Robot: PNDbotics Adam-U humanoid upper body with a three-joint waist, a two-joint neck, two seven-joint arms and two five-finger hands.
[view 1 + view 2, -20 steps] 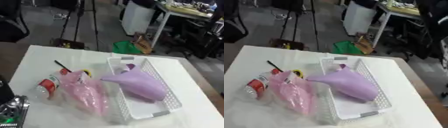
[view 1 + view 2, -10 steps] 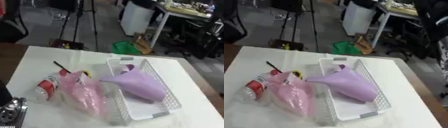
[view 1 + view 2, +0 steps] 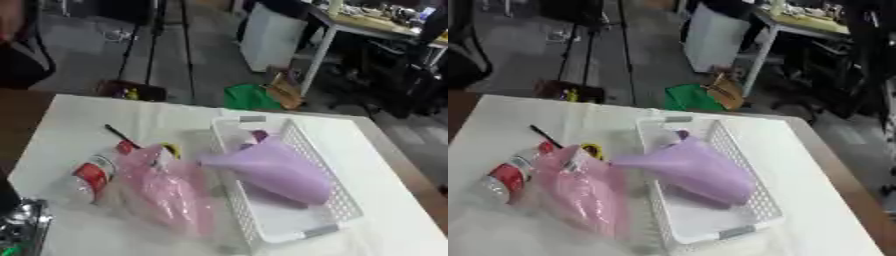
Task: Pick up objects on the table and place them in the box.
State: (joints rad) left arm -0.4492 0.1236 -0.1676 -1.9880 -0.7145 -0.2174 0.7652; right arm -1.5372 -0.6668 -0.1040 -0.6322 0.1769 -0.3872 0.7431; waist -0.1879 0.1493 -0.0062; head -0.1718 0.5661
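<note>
A: One hand only is caught in view: the left hand (image 3: 19, 227), low at the left edge of the left eye view, beside the near-left corner of the desk (image 3: 79, 115). Whether its fingers are apart or curled cannot be told; only grey metal parts are shown. No trace of the right hand is found in either view.

B: Is anything held?

A: Nothing is seen to be held. Nearest that hand, a clear bottle with a red label (image 3: 90, 176) is lying on its side on the desk. Just to its right a pink bag (image 3: 166, 192) is spread flat, touching the bottle, with a small yellow thing (image 3: 170, 148) at its top end. A thin dark stick (image 3: 116, 134) lies just beyond the bottle.

B: And the box?

A: A white mesh basket (image 3: 745, 165) is set right of the pink bag, close against it. A purple watering can is lying inside it already, its narrow end poking over the left wall toward the pink bag.

B: So which step is in hand?

A: One item is judged placed; a reach for the next is being set up. The bottle is probably best taken next by the left hand, fingers opened around its body, then lifted over the basket wall and lowered beside the purple watering can.
</note>
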